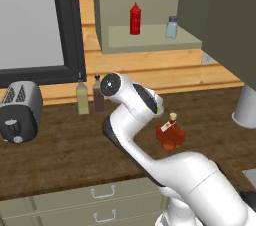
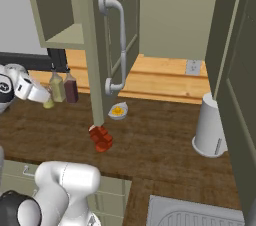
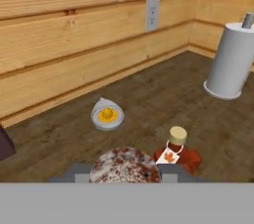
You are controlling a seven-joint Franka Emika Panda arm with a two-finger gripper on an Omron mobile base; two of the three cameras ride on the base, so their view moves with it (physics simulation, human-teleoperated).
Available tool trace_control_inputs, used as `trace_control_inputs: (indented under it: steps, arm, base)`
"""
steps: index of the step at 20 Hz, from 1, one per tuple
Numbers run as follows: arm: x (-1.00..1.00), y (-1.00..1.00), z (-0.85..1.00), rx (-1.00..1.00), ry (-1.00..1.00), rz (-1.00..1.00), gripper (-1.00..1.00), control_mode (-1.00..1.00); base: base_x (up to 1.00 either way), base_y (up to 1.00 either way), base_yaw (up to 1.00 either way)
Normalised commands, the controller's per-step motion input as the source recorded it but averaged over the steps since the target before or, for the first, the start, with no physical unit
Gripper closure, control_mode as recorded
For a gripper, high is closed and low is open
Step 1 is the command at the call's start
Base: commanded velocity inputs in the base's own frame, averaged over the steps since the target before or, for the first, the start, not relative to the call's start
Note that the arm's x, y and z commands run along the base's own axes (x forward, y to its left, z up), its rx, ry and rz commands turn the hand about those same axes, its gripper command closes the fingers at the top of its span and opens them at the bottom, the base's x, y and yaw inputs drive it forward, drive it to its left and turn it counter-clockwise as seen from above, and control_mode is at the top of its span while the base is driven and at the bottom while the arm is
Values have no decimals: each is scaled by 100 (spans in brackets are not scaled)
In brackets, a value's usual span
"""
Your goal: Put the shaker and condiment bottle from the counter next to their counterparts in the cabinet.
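A: Scanning from big to small, where does everything stand?

B: The counter (image 1: pixel 60 155) carries the condiment bottle (image 1: pixel 171 132), upright. The cabinet (image 1: pixel 150 40) is open, its shelf holding the red squeeze bottle (image 1: pixel 135 19) and the blue-grey shaker (image 1: pixel 171 27), with bare space between them.

A: And the gripper (image 3: pixel 125 172)?

B: Clamped on the shaker (image 3: pixel 125 167) from above, low over the counter near the condiment bottle. I judge that grip is meant to carry it upright to the shelf.

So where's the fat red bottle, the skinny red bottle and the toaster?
Fat red bottle (image 1: pixel 171 136), left base view, its belly.
Skinny red bottle (image 1: pixel 135 19), left base view, its body.
Toaster (image 1: pixel 21 110), left base view, its side.
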Motion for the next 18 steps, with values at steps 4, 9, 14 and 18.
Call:
trace_control_inputs:
  steps: [4,9,14,18]
  arm:
    - [-5,-22,100,0,-2,23,100,-100]
    - [-21,-55,81,0,-5,17,100,-100]
    - [-8,-61,66,-1,-5,23,100,-100]
    - [0,-60,60,0,-8,27,100,-100]
  base:
    - [0,0,0]
    - [0,0,0]
    - [0,0,0]
    - [0,0,0]
